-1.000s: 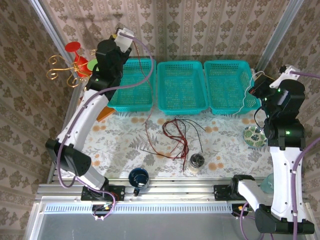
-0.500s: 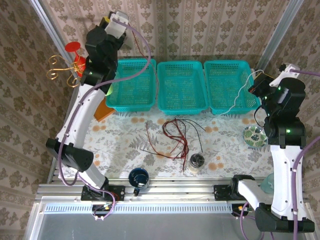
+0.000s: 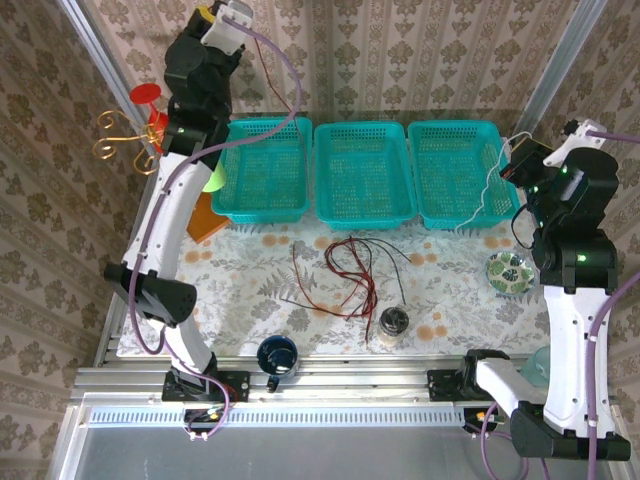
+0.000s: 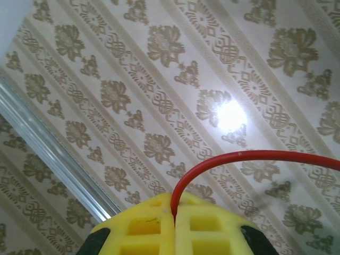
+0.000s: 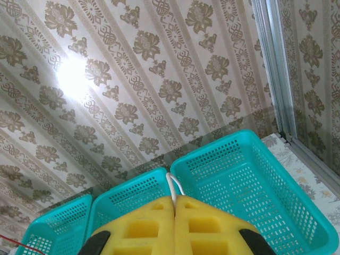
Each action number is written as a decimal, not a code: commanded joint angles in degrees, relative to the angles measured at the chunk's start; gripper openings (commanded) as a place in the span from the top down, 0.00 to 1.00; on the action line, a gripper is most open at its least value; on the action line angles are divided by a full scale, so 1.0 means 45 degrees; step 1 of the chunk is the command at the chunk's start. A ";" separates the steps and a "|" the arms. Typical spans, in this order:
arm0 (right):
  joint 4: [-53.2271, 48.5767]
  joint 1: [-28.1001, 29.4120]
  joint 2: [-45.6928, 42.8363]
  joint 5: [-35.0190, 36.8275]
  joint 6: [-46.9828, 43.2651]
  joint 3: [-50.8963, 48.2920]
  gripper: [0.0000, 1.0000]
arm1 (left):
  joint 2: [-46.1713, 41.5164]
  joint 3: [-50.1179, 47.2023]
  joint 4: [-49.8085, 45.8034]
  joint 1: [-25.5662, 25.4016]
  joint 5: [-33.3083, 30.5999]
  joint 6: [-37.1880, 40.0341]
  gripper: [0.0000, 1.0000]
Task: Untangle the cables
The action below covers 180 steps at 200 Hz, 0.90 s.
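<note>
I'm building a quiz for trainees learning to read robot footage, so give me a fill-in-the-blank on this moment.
1. The left gripper is shut on a ___ cable.
2. The right gripper is shut on a ___ cable.
3. Along the far edge of the table stand ___ teal baskets.

Missing words: red; white; three.

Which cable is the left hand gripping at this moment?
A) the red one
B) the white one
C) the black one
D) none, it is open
A: in the left wrist view the red cable curves out from between the closed yellow fingers of the left hand.
</note>
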 commanded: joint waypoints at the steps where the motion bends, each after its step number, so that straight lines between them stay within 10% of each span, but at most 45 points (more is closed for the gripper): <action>1: -0.0248 -0.0010 0.0127 -0.0331 0.0243 0.0448 1.00 | -0.0269 0.0538 0.0249 0.0148 0.0230 0.0285 1.00; 180: -0.0360 0.0019 0.0020 -0.0703 0.0490 0.0585 1.00 | -0.0211 -0.6896 -0.2602 -0.0674 -0.1209 -0.1806 1.00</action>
